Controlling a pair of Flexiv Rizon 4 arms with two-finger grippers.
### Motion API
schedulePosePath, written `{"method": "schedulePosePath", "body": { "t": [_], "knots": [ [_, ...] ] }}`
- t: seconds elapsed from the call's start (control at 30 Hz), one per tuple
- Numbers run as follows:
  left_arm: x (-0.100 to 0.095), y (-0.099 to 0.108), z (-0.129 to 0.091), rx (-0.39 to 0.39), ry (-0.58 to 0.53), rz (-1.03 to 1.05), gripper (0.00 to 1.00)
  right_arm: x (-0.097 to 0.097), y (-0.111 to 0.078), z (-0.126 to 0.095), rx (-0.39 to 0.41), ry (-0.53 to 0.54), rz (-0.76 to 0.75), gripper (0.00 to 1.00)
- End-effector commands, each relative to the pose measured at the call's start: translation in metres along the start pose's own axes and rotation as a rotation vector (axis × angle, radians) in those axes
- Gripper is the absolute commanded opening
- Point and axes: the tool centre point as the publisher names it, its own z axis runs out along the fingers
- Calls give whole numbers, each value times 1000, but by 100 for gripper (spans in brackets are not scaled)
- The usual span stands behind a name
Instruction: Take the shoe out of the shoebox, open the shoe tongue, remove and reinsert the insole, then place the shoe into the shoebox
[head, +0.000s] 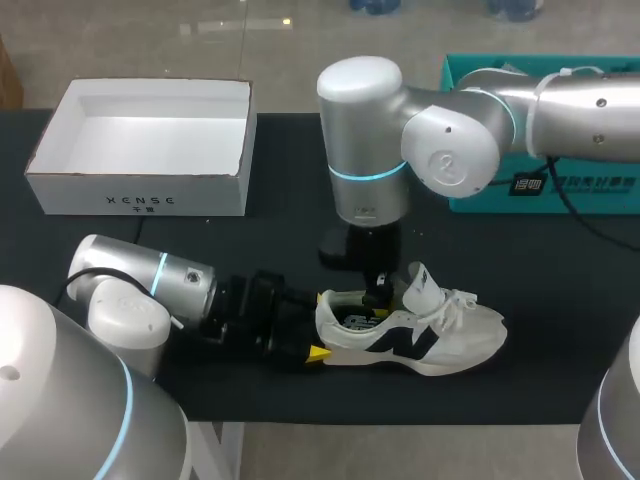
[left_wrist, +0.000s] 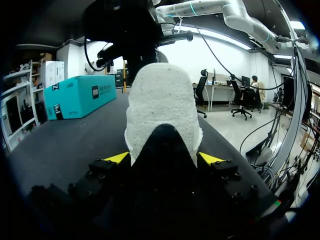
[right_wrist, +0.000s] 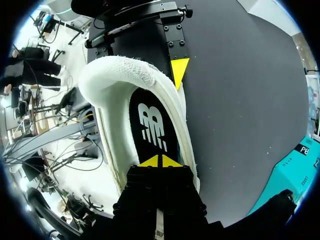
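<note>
Shoe (head: 420, 335), near the tabletop's front edge: your left gripper (left_wrist: 161, 157) clamps its heel, your right gripper (right_wrist: 160, 161) sits tips-together on the insole (right_wrist: 150, 125), hold perhaps absent, so lifting may leave it behind.

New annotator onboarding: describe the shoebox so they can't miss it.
On the black table, look to the far-left part. The shoebox sits there: open-topped, white and empty, unlike the teal box at the far right.
</note>
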Motion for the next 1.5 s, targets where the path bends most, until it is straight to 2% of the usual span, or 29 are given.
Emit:
{"method": "schedulePosePath", "body": {
  "t": [0.03,0.5,0.57,0.63,0.7,0.77,1.03,1.23,1.5],
  "knots": [
    [1,4,4,-3,-1,0,0,1,1,9,-8,0,4,0],
    [1,4,4,-3,-1,0,0,-3,-1,12,-23,1,1,0],
    [1,4,4,-3,-1,0,0,-4,-2,10,-24,-1,2,9],
    [1,4,4,-3,-1,0,0,-4,-1,10,-23,-3,2,12],
    [1,4,4,-3,-1,0,0,-5,-2,9,-23,-4,2,25],
    [1,4,4,-3,-1,0,0,-6,-2,8,-23,-6,1,35],
    [1,4,4,-3,-1,0,0,-7,0,12,-28,-5,-1,41],
    [1,4,4,-3,-1,0,0,-9,3,24,-39,5,1,44],
    [1,4,4,-3,-1,0,0,-1,13,59,-62,54,3,44]
  ]
}}
